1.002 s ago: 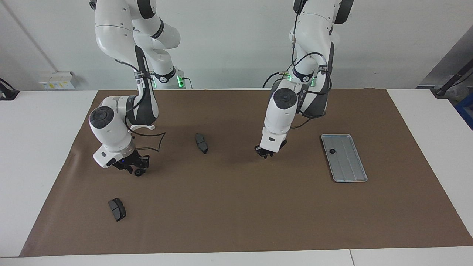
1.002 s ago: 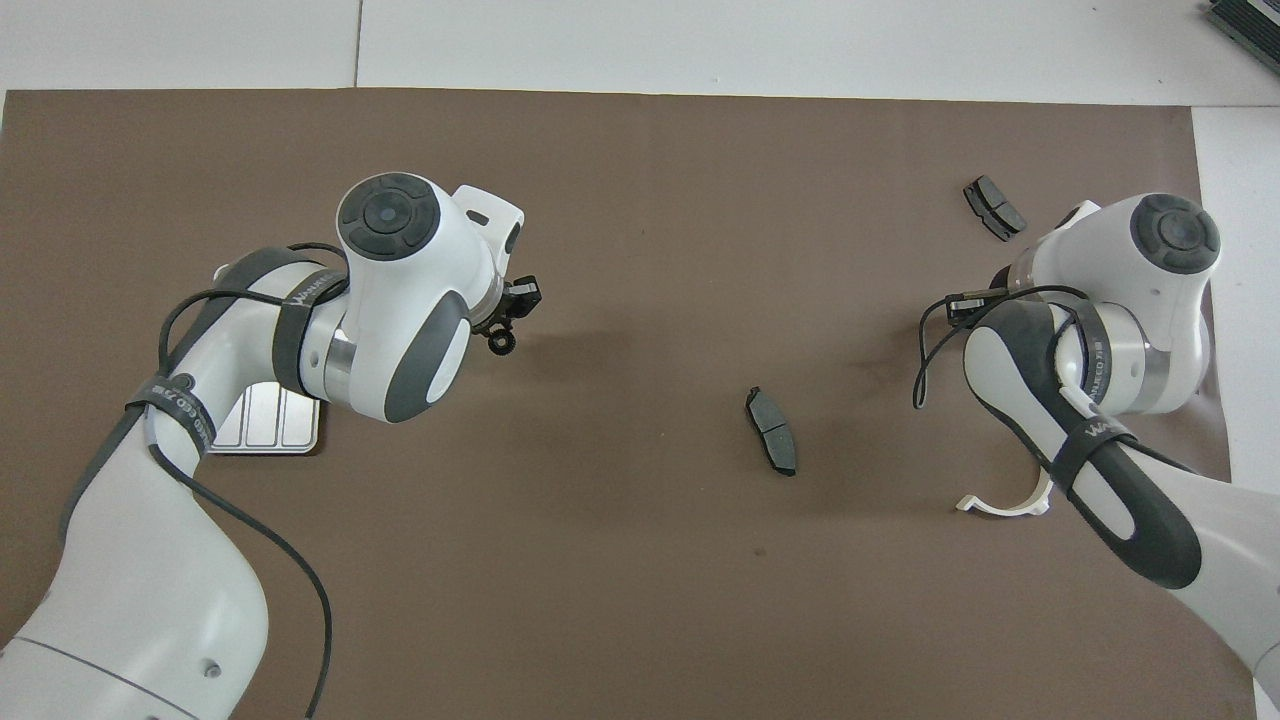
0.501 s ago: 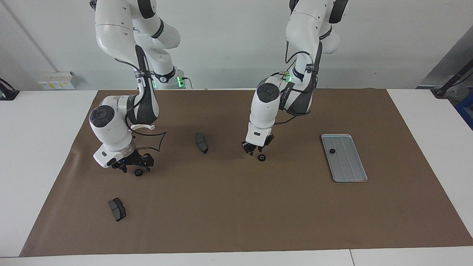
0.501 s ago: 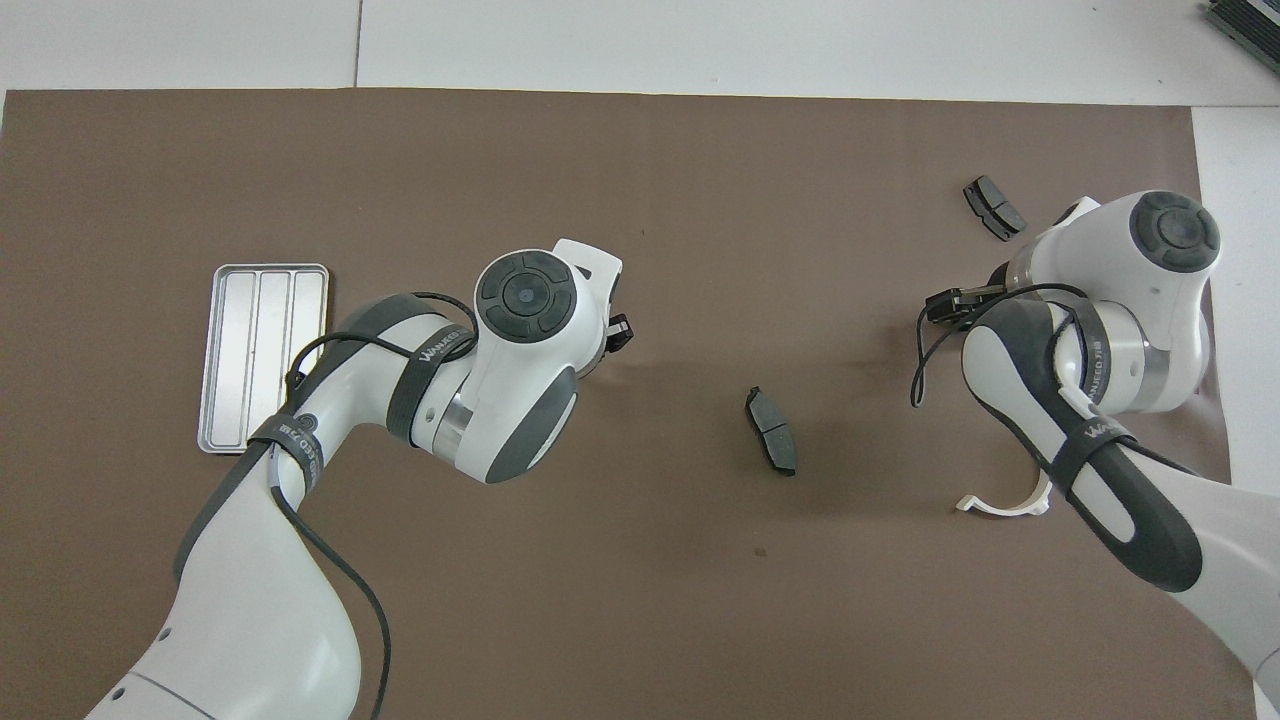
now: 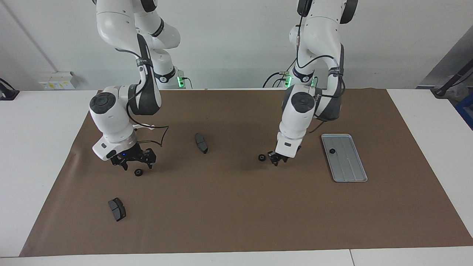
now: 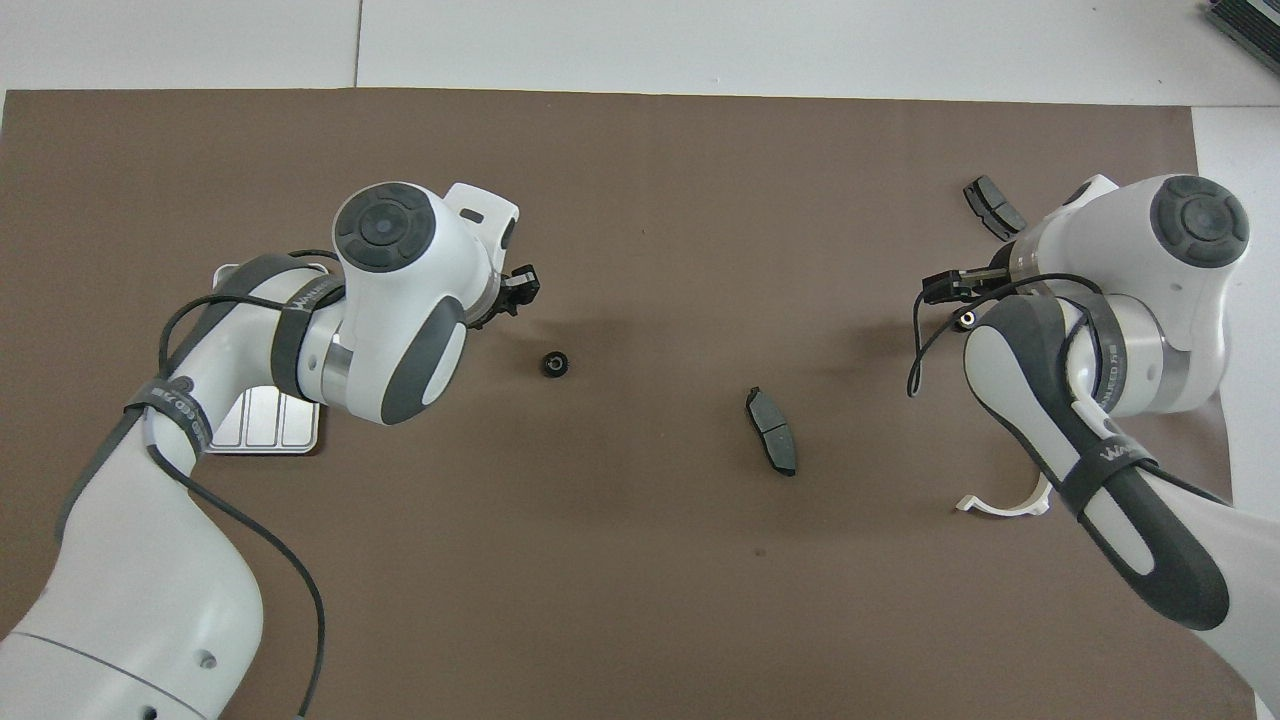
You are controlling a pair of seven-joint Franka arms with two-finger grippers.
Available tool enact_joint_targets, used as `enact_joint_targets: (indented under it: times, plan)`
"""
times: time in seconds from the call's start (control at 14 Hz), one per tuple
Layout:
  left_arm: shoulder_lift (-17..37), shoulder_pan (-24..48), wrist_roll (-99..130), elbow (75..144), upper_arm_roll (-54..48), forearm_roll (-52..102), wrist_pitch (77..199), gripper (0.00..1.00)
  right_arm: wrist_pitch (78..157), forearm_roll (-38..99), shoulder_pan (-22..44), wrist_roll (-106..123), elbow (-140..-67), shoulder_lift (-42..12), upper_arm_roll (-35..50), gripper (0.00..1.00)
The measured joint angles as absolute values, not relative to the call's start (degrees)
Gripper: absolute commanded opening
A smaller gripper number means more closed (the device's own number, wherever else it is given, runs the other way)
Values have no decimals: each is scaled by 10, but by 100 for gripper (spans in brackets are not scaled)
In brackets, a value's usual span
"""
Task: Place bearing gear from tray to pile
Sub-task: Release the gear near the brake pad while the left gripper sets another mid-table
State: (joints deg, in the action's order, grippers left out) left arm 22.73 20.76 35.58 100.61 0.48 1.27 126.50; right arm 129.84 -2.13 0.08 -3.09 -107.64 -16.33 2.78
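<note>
One bearing gear (image 5: pixel 332 150) remains in the tray (image 5: pixel 349 170), which lies near the mat's edge at the left arm's end. A second gear (image 5: pixel 261 157) sits loose mid-mat, and a third (image 5: pixel 138 172) lies toward the right arm's end, just under the right gripper (image 5: pixel 133 161), whose jaws stand wide and hold nothing. The left gripper (image 5: pixel 276 159) hangs just beside the mid-mat gear; its fingers are partly parted. Judged step: between deliveries. Next move calls for fetching the tray's last gear. Against a second ago, both gears have left the grippers and lie on the mat
</note>
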Motion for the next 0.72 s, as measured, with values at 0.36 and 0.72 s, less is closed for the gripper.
enact_joint_targets:
  times: [0.36,0.72]
  plan:
    - [215,110,169,1005,5,13,1220,49,1232,-21,93,-139,-1019,-157,40,100]
    - [183,53,18,1040,5,13,1198,50,1228,-22,185,-220,-1011,-157,41,100]
